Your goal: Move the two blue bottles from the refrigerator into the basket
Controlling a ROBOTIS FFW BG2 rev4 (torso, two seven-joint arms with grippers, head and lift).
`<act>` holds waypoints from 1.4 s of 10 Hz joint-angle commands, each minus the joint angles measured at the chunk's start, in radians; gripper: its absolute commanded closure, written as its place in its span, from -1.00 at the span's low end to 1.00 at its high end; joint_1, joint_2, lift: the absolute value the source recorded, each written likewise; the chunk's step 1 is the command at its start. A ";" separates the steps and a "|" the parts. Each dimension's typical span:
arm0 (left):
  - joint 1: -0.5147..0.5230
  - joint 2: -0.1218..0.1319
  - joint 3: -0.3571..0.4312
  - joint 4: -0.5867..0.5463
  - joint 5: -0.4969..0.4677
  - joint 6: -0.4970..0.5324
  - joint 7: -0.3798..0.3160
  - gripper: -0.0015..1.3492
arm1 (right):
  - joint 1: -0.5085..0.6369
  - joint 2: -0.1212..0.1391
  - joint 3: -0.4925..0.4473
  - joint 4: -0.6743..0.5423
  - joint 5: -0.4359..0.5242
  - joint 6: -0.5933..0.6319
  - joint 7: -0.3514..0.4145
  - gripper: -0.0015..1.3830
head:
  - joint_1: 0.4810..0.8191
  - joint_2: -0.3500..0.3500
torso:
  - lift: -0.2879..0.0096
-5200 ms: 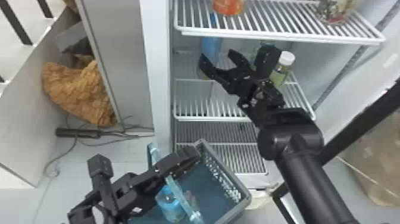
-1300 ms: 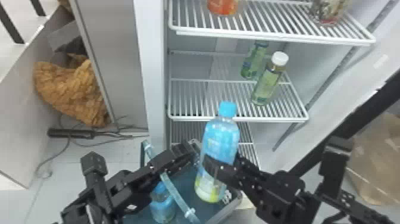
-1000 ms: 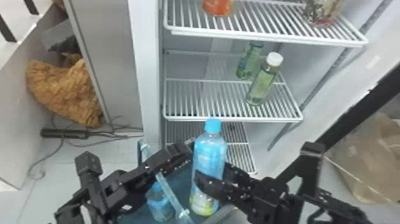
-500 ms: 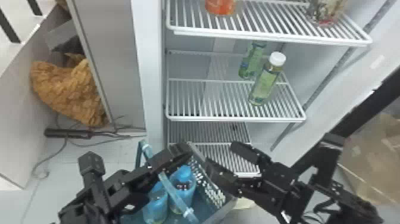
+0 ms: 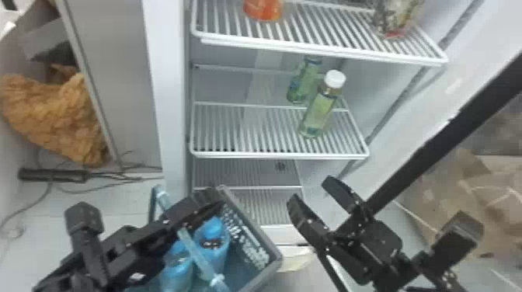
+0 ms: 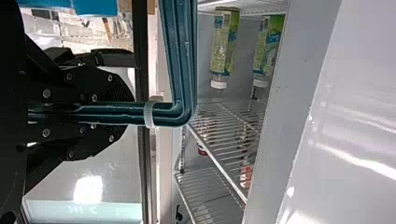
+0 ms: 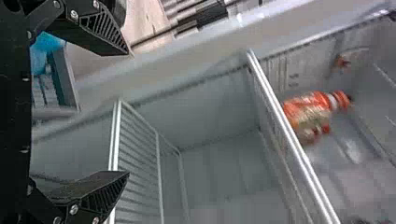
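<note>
Head view has both blue bottles (image 5: 211, 244) side by side in the basket (image 5: 276, 261); the left gripper (image 5: 206, 211) pinches its handle (image 5: 200, 258), the right gripper (image 5: 310, 190) has fingers spread by the refrigerator (image 5: 169, 116).

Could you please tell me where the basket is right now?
In the head view, the basket is at the bottom, left of centre, before the refrigerator, with two blue bottles inside and the left tool holding its handle.

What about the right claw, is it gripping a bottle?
No, the right claw stands wide open, with nothing held in it.
</note>
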 commanded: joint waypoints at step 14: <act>0.011 -0.005 0.008 0.017 -0.011 -0.002 -0.003 0.78 | 0.289 0.158 -0.283 -0.078 0.169 -0.215 -0.006 -0.76 | 0.27 -1.00 | -0.54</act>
